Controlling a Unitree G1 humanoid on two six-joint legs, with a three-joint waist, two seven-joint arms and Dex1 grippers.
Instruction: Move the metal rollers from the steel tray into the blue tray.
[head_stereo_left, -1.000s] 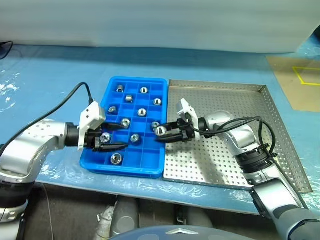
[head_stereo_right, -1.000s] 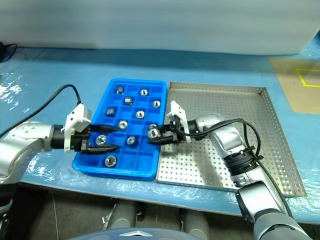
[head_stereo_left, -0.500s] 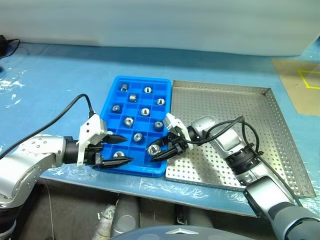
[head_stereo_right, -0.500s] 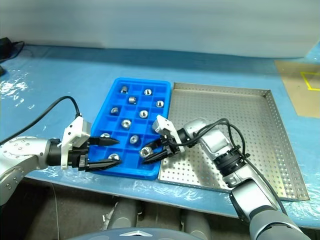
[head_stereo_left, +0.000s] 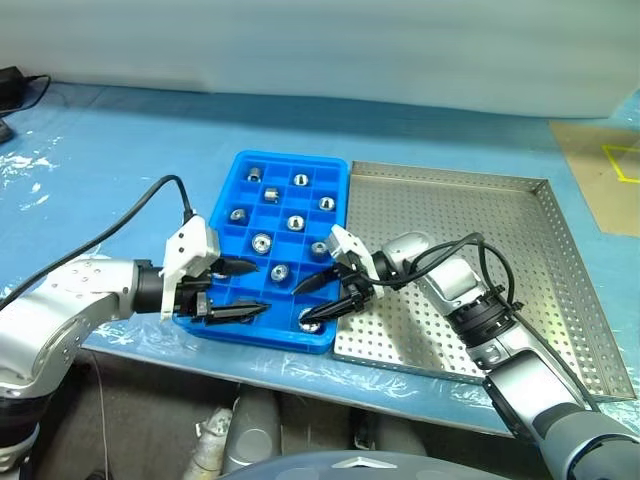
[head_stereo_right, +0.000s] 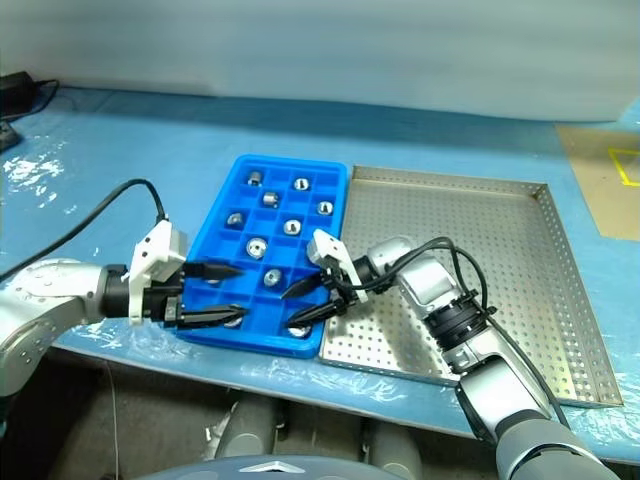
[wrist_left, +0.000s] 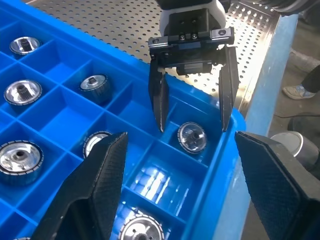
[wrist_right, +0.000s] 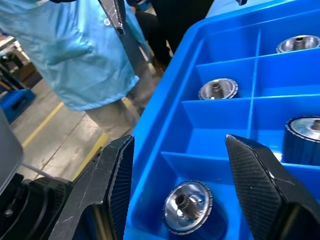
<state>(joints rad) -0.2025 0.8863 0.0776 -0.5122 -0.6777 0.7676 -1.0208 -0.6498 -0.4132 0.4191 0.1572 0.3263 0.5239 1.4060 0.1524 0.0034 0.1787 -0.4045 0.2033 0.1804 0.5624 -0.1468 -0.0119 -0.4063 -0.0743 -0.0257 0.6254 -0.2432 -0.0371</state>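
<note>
Right wrist view: person (wrist_right: 75, 55) beyond blue tray (wrist_right: 165, 105)

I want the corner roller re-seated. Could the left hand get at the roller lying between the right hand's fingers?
Probably not cleanly. The roller lies in the blue tray near-corner cell, and the right hand stands open directly over it, fingers either side. The open left hand is close, but would likely bump them.

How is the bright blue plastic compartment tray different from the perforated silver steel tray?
The blue tray is narrower, divided into small square compartments, and holds shiny metal rollers. The steel tray is wider, with one flat perforated floor and no rollers visible. Both lie side by side on the blue-covered table.
</note>
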